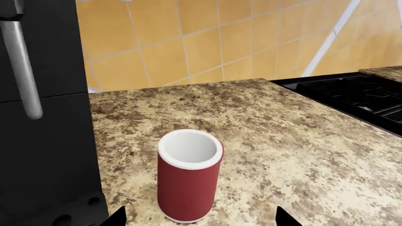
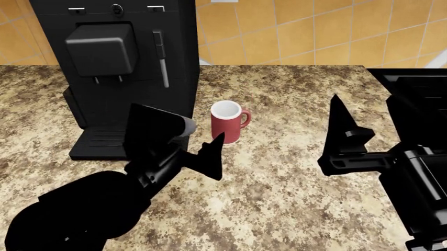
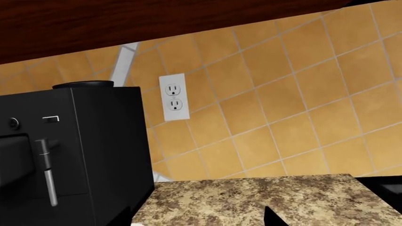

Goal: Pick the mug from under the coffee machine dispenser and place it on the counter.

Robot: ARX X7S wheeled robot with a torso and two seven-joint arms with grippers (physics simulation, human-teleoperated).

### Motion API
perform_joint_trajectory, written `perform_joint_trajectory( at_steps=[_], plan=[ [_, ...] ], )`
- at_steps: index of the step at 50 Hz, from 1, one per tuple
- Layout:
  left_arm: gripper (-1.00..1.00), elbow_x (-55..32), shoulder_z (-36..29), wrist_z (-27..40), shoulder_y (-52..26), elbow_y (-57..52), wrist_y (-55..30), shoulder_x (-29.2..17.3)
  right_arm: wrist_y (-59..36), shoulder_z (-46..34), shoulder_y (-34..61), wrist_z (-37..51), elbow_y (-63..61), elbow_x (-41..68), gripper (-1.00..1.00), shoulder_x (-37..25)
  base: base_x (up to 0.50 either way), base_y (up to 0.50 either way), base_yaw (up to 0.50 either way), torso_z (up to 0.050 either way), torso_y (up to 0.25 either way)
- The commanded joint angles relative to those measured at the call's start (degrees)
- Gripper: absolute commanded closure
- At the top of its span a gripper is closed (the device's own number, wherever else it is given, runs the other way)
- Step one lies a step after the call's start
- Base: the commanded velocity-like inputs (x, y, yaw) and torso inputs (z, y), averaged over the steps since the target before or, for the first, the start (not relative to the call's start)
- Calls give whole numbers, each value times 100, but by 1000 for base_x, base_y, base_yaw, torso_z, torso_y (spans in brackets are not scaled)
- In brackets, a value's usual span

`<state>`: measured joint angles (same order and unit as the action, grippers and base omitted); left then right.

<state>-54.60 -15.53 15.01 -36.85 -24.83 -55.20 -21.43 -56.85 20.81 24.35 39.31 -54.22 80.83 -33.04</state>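
Note:
The red mug with a white inside stands upright on the speckled counter, just right of the black coffee machine. It is not under the dispenser. Its handle points right. In the left wrist view the mug stands on the counter between my spread fingertips, free of both. My left gripper is open and empty; in the head view it sits just in front of the mug. My right gripper is open and empty over the counter to the right.
A black stovetop borders the counter on the right, also in the left wrist view. The machine's silver wand hangs beside the dispenser, above its drip tray. An orange tiled wall with an outlet stands behind.

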Motion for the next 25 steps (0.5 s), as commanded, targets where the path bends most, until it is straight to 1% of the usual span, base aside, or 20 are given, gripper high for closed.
perform_joint_trajectory(
  at_steps=[1, 4, 8, 10, 11, 12, 14, 16, 20, 22, 24, 25],
  plan=[
    [-100, -199, 472, 116, 560, -905, 214, -485, 42, 150, -237, 55, -110, 112, -100, -123, 0, 0, 0, 0, 0],
    [-100, -227, 574, 137, 722, -1142, 235, -666, 14, 148, -278, 81, -152, 183, -100, -199, 0, 0, 0, 0, 0],
    [-100, -245, 899, 175, 941, -1501, 461, -854, 5, 161, -298, 22, -179, 164, -100, -267, 0, 0, 0, 0, 0],
    [-100, -137, 918, -23, 998, -1773, 599, -1046, -15, 123, -241, 6, -193, 207, -100, -326, 0, 0, 0, 0, 0],
    [-100, -52, 959, -11, 1003, -1864, 656, -1100, -19, 117, -162, 33, -233, 263, -100, -395, 0, 0, 0, 0, 0],
    [-100, -197, 1118, 60, 940, -1932, 631, -1165, 1, 120, -45, 162, -271, 485, -100, -520, 0, 0, 0, 0, 0],
    [-100, -206, 1194, 56, 913, -2044, 660, -1250, -25, 82, 43, 273, -323, 600, -100, -631, 0, 0, 0, 0, 0],
    [-100, -408, 1409, 164, 881, -2190, 641, -1353, 16, 126, 82, 414, -398, 809, -100, -761, 0, 0, 0, 0, 0],
    [-100, -709, 1721, 292, 864, -2453, 643, -1550, 106, 448, 124, 645, -573, 1207, -100, -1076, 0, 0, 0, 0, 0],
    [-100, -940, 1879, 420, 841, -2504, 630, -1597, -116, 681, 294, 759, -576, 1512, -100, -1037, 0, 0, 0, 0, 0],
    [-100, -1096, 2046, 532, 812, -2624, 642, -1692, -1123, 1334, 912, 1184, -577, 2488, -100, -691, 0, 0, 0, 0, 0],
    [-100, -1180, 2104, 567, 782, -2649, 634, -1739, -1385, 1616, 1076, 1391, -575, 2906, -100, -532, 0, 0, 0, 0, 0]
  ],
)
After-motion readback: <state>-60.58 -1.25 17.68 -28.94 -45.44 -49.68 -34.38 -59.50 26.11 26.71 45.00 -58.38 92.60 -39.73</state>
